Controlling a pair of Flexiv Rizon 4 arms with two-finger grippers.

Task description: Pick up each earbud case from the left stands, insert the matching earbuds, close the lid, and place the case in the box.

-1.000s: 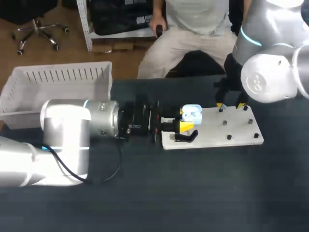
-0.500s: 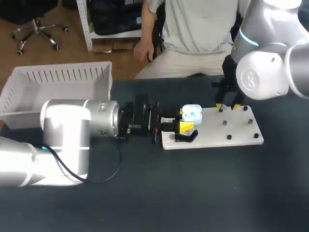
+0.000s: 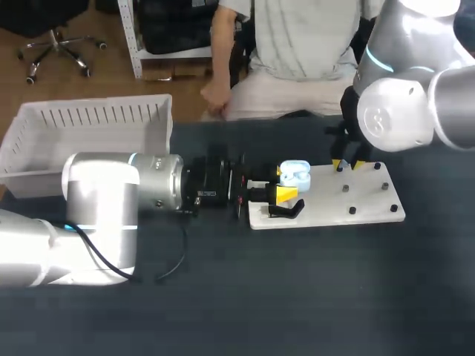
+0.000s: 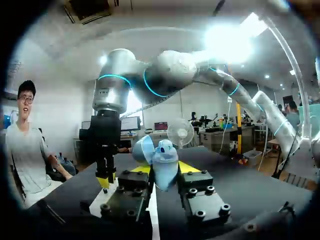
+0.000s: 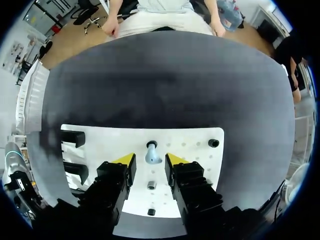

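Observation:
A light-blue earbud case (image 3: 295, 176) with its lid open stands upright at the left end of the white board (image 3: 371, 211). My left gripper (image 3: 285, 191) is shut on it. In the left wrist view the case (image 4: 161, 167) sits between my left gripper's (image 4: 164, 174) yellow tips. Over the board's back edge hangs my right gripper (image 3: 346, 164), pointing down. In the right wrist view a small blue-grey earbud (image 5: 151, 154) stands on the board, in the gap of my right gripper (image 5: 150, 161). Its fingers are open, with a narrow space on either side of the earbud.
A white slatted basket (image 3: 89, 137) stands at the back left of the table. Black stands (image 5: 74, 139) sit at the board's left end, and a few small pegs (image 3: 352, 210) dot its surface. The table in front of the board is dark cloth.
My right gripper's fingers have drawn closer together and the gripper has shifted slightly left over the board's back edge. The left arm and the case have not moved.

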